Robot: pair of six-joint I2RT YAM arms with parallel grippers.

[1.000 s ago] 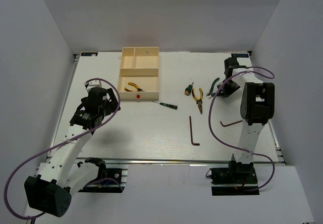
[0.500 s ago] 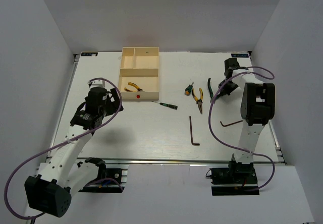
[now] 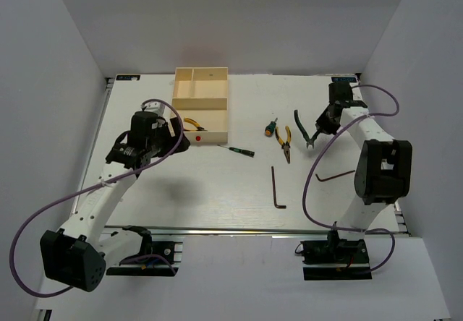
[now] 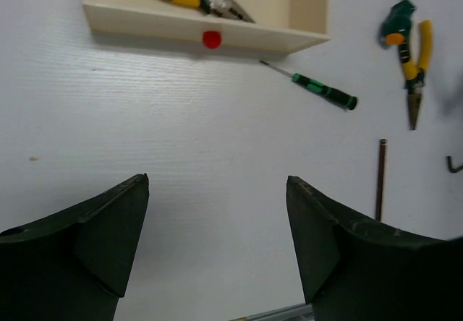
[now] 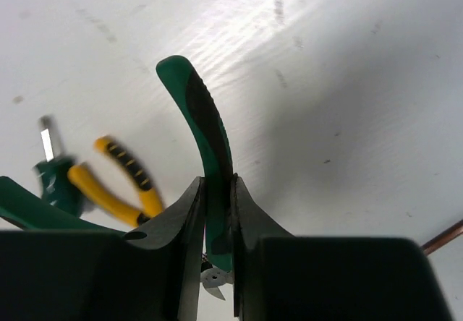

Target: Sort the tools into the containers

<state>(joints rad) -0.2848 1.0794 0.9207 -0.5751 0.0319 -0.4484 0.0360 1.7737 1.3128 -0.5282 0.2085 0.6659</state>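
Observation:
The cream tray [image 3: 201, 82] stands at the back left, with a red dot [image 3: 198, 139] on its near rim. Yellow-handled pliers [image 3: 192, 124] lie in its large near compartment. My right gripper [image 3: 320, 126] is shut on one handle of the green-handled pliers [image 3: 302, 126] and holds them above the table; the wrist view shows the handle [image 5: 206, 129] clamped between the fingers [image 5: 249, 220]. My left gripper [image 3: 173, 130] is open and empty just left of the tray's near end. On the table lie a thin screwdriver [image 3: 239, 150], a stubby screwdriver [image 3: 270, 126], yellow-handled pliers [image 3: 283, 140] and two hex keys [image 3: 278, 189] [image 3: 331, 177].
The left wrist view shows the tray's near rim [image 4: 145, 23], the thin screwdriver [image 4: 318, 90], the stubby screwdriver [image 4: 397, 26], the yellow pliers [image 4: 417, 64] and a hex key [image 4: 380, 180] ahead of the open gripper [image 4: 217, 216]. White walls enclose the table.
My right gripper has lifted the green pliers off the table and swung its arm. My left gripper has moved right, towards the tray's near end.

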